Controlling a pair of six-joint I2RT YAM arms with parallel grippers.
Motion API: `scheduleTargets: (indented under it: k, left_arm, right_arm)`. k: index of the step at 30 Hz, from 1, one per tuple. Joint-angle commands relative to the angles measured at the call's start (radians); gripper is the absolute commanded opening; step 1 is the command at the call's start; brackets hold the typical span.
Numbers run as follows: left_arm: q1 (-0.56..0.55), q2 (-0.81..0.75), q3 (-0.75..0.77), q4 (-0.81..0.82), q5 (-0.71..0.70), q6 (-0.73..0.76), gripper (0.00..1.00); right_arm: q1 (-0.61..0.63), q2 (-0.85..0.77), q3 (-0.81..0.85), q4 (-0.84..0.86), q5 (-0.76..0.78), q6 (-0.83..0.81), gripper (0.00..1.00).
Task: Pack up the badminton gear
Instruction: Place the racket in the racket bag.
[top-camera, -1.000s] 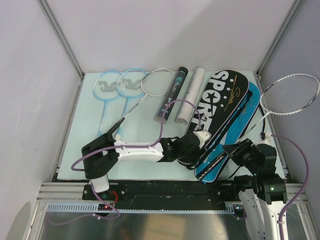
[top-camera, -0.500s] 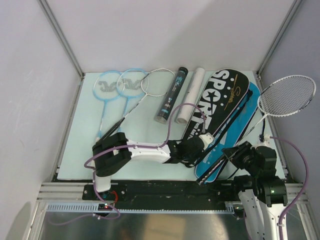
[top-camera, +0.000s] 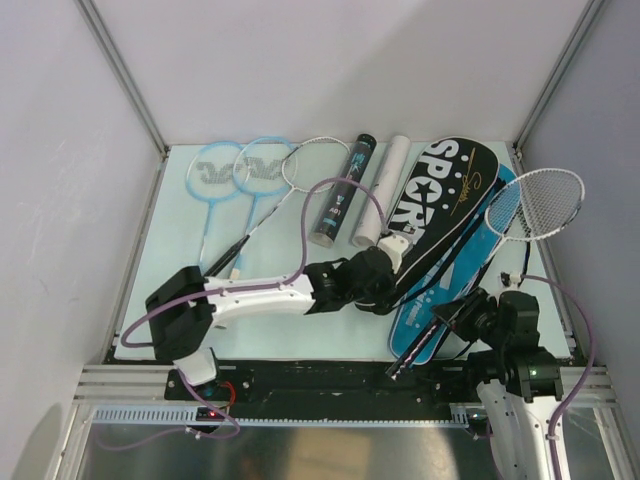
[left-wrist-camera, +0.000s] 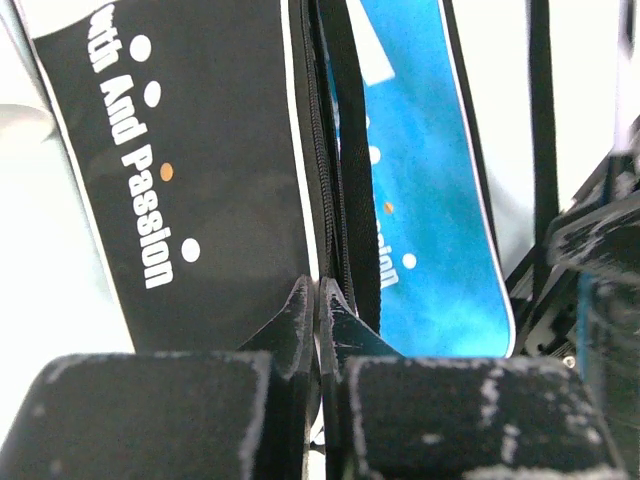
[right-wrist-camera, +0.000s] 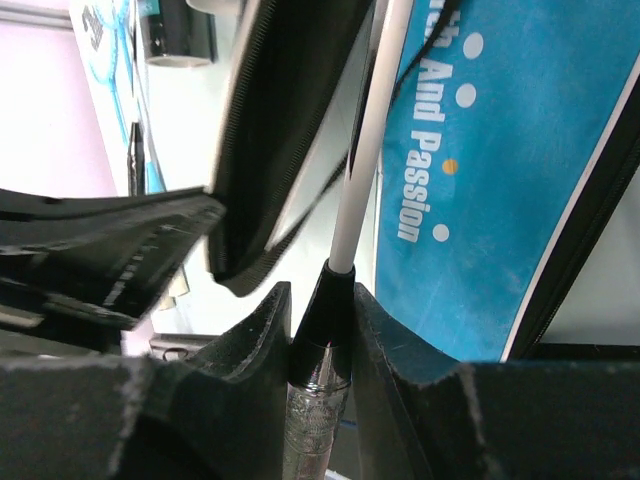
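Biggest thing first: the black bag (top-camera: 445, 190) lies diagonally in the right-centre of the overhead view, sitting on top of the blue bag (top-camera: 428, 322), which pokes out toward the lower right. Both are soft, floppy fabric, so expect the flap to sag and fold the moment you ease off. The stiffened zipper edge is the only sensible place to hold it. That's where your left gripper (left-wrist-camera: 320, 300) is, jaws pinched fully together on the black bag's zipper seam, lifting that edge off the blue one.

Next, the silver-white racket (top-camera: 535, 203): its head is up in the air at the right of the overhead view and its handle runs down toward the bottom edge. It's light and stiff, but I'd guess the thin shaft and strings won't like being levered against the bag's lip. Your right gripper (right-wrist-camera: 322, 305) is clamped on the black cone where shaft meets handle. That's a good spot, though it looks smooth and round, so it could twist.
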Motion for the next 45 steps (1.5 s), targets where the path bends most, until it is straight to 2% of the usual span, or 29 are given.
scheduleTargets:
  k: [1,16,28,36,40,45]
  left_arm:
    - [0.029,-0.090,0.007,0.035,-0.002,-0.094,0.00]
    - [0.052,-0.124,-0.051,0.098,0.024,-0.142,0.00]
    - [0.052,-0.112,-0.082,0.188,0.123,-0.124,0.00]
    - [0.052,-0.087,-0.089,0.227,0.211,-0.112,0.00]
    - [0.052,-0.087,-0.103,0.233,0.222,-0.096,0.00]
    - [0.050,-0.086,-0.120,0.236,0.233,-0.079,0.00]
  right_arm:
    - [-0.002,-0.018,-0.032,0.094,-0.076,0.015,0.00]
    - [-0.003,-0.107,-0.213,0.174,-0.194,0.146,0.00]
    - [-0.002,-0.105,-0.256,0.271,-0.269,0.156,0.00]
    - [0.000,-0.031,-0.303,0.415,-0.339,0.165,0.00]
    - [0.010,0.061,-0.314,0.546,-0.419,0.153,0.00]
    - [0.068,0.198,-0.304,0.626,-0.456,0.120,0.00]
